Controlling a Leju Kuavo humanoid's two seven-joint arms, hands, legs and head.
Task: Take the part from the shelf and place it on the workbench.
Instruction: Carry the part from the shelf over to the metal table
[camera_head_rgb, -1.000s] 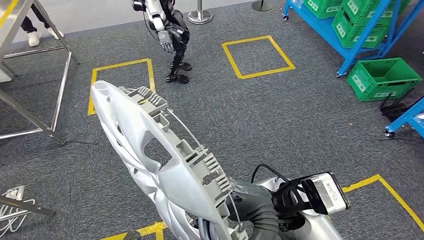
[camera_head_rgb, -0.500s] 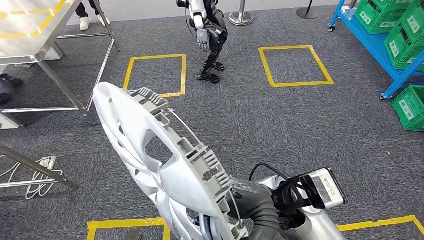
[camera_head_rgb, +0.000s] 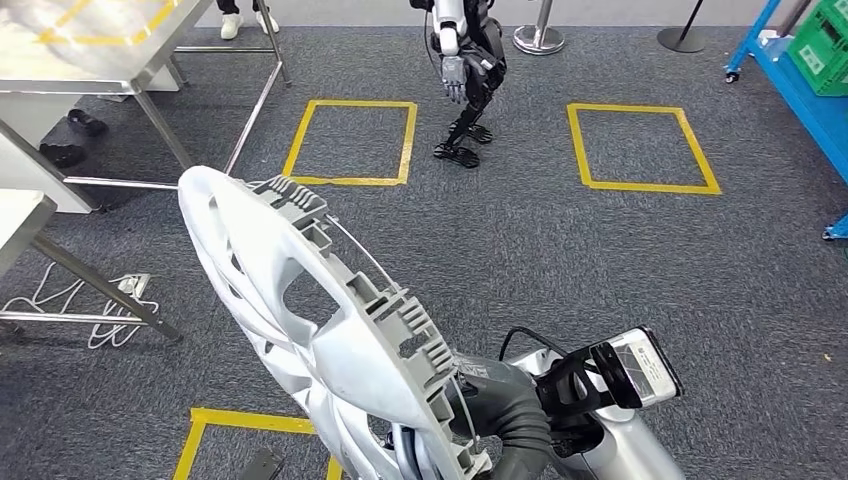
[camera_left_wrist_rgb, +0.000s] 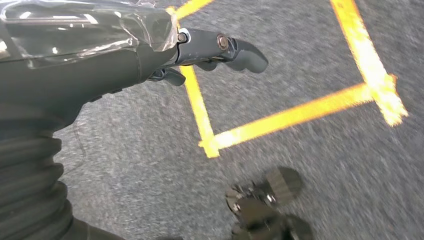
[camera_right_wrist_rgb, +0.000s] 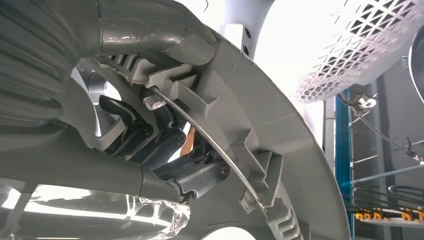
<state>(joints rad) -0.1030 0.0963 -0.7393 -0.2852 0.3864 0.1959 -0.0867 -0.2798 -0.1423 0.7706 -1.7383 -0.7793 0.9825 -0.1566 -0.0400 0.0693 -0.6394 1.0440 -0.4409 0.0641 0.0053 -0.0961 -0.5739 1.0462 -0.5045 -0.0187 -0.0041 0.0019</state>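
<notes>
The part is a silver wheel cover (camera_head_rgb: 310, 330), held up on edge with its ribbed back rim toward me. My right hand (camera_head_rgb: 452, 432) grips its lower rim from behind; the cover hides most of the hand. In the right wrist view, dark fingers (camera_right_wrist_rgb: 150, 137) hook through the wheel cover (camera_right_wrist_rgb: 250, 130) beside its wire ring. My left hand (camera_left_wrist_rgb: 200, 47) hangs over the grey carpet and holds nothing, its fingers loosely apart. The metal workbench (camera_head_rgb: 95, 45) stands at the far left on slanted steel legs.
Another humanoid robot (camera_head_rgb: 465, 70) stands ahead between two yellow taped squares (camera_head_rgb: 350, 140) (camera_head_rgb: 640, 145). A blue shelf with green crates (camera_head_rgb: 805, 65) is at the far right. White cables (camera_head_rgb: 95, 310) lie by the bench legs. A person's shoes (camera_head_rgb: 245, 20) show beyond the bench.
The camera has turned left: floor squares, the other robot and the blue shelf slid right, and the workbench came further into view. The wheel cover stays in my right hand.
</notes>
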